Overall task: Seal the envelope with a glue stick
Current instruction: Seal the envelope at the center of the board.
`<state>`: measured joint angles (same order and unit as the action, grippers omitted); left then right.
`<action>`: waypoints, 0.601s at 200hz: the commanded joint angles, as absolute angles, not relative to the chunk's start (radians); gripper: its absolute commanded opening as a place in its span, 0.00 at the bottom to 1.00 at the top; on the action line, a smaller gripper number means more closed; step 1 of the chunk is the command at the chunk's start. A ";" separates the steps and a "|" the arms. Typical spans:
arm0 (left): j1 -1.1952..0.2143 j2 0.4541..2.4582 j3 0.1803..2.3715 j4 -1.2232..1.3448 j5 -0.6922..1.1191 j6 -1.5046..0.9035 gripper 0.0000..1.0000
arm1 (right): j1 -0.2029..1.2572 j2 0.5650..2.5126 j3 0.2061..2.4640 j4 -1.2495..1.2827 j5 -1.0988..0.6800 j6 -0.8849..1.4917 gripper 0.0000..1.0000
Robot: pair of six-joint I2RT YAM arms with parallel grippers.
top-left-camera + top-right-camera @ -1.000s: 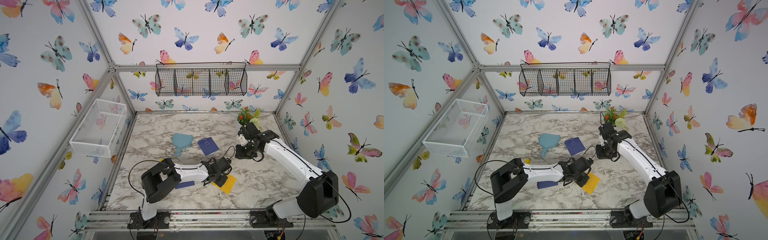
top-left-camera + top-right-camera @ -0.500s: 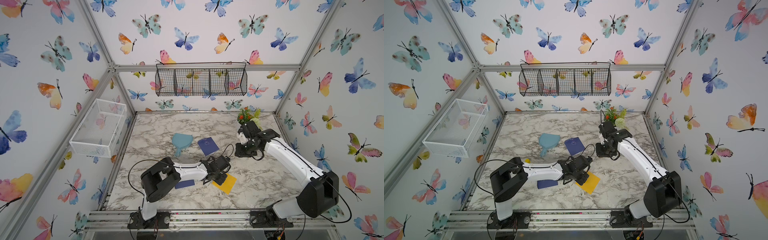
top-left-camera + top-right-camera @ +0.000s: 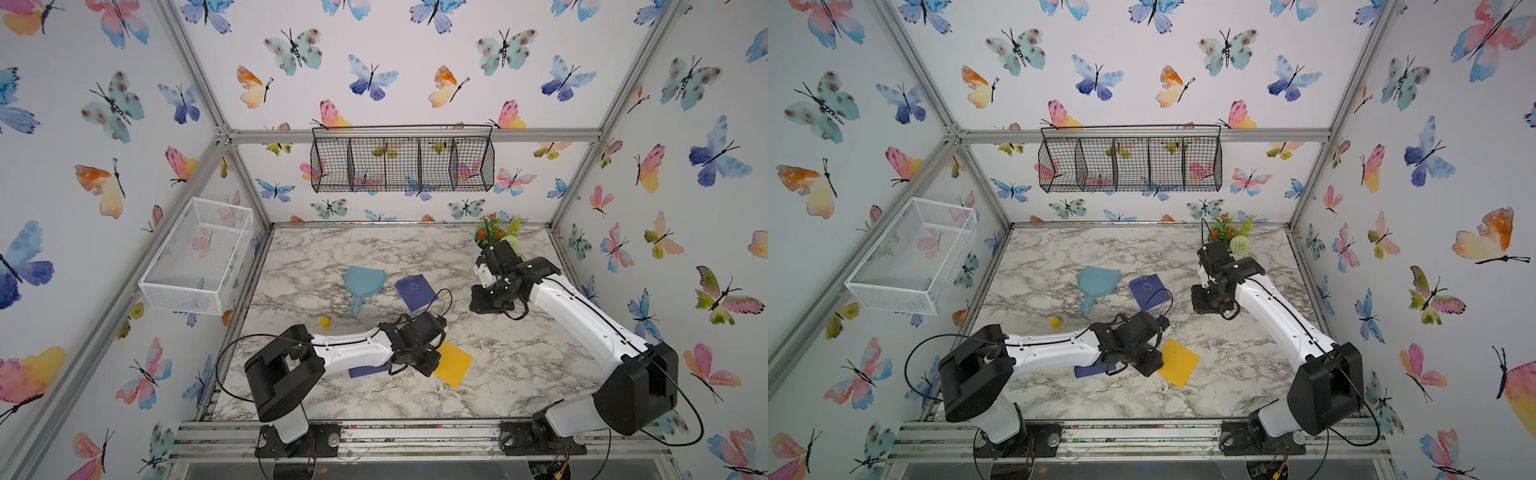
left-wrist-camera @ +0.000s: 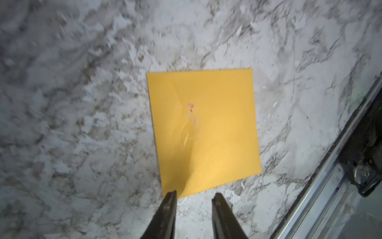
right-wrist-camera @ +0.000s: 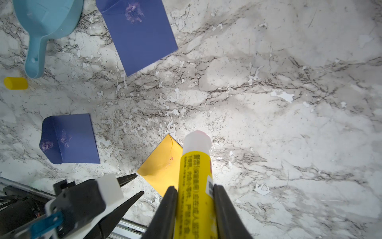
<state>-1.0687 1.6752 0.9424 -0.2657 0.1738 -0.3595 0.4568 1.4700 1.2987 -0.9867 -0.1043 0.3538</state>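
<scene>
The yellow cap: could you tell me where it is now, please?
In both top views the cap lies on the table, left side, near the scoop handle.

Glue stick (image 5: pixel 194 186) cut off (right wrist view); blue envelope (image 3: pixel 368 371) half under left arm (image 3: pixel 353 353).

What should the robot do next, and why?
Probably press the left gripper down on the middle of the yellow envelope. It looks folded shut, the jaws stand open and empty at its corner, and the right gripper holds the glue stick away.

Butterfly-papered walls (image 3: pixel 395 62) enclose a marble tabletop (image 3: pixel 519 374) below a wire basket (image 3: pixel 402 164).
</scene>
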 commanded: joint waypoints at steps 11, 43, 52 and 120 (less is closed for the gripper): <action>-1.072 1.675 0.879 -0.218 0.296 -0.414 0.42 | 0.449 1.461 1.319 -1.000 -0.093 0.350 0.02; -1.071 1.718 0.881 -0.208 0.255 -0.407 0.43 | 0.449 1.457 1.318 -1.000 -0.093 0.350 0.02; -1.071 1.735 0.893 -0.206 0.240 -0.401 0.44 | 0.449 1.456 1.319 -1.002 -0.091 0.350 0.02; -1.069 1.896 1.067 -0.185 0.201 -0.313 0.45 | 0.449 1.457 1.341 -0.998 -0.066 0.350 0.02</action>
<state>-1.0687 1.8198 1.0248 -0.1631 0.2340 -0.3626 0.4564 1.4696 1.3083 -0.9867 -0.0952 0.3538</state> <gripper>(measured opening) 0.451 0.286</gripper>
